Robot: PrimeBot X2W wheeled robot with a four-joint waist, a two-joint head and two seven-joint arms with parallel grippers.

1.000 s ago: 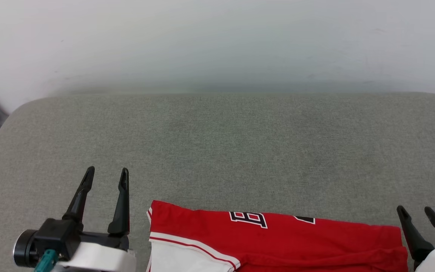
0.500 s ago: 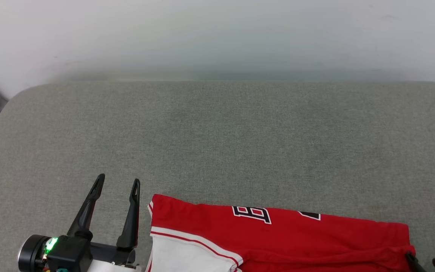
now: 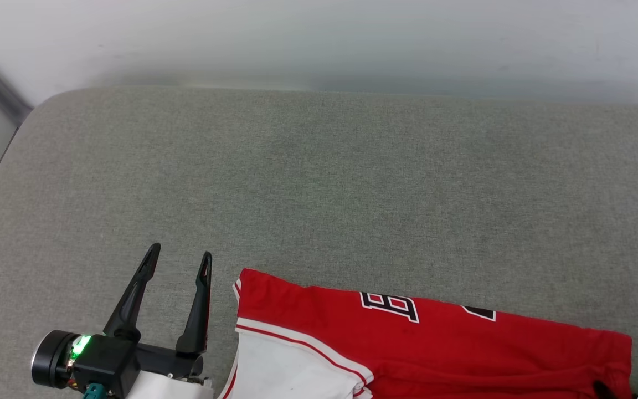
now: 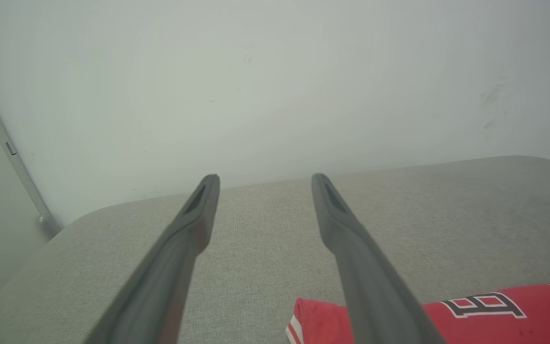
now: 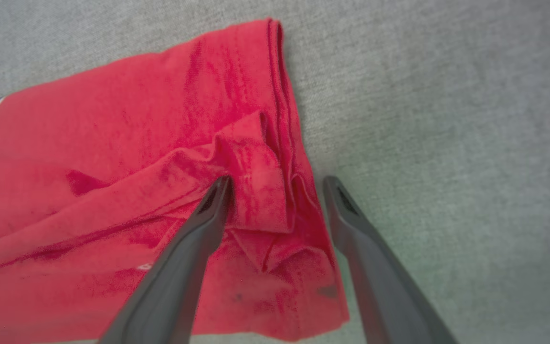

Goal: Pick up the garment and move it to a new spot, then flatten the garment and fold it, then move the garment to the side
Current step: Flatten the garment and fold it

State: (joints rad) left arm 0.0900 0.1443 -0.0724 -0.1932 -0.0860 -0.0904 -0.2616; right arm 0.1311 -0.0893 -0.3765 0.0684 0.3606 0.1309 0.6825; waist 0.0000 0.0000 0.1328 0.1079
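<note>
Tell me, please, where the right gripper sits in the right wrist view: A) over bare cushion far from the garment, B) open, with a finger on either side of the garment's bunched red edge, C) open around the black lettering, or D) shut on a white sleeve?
B: the right gripper is open, one finger over the rumpled red garment, the other just past its edge over the grey cushion.

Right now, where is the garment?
In the head view the garment lies low on the grey cushion, just right of the left hand; the right hand is at its right end.
</note>
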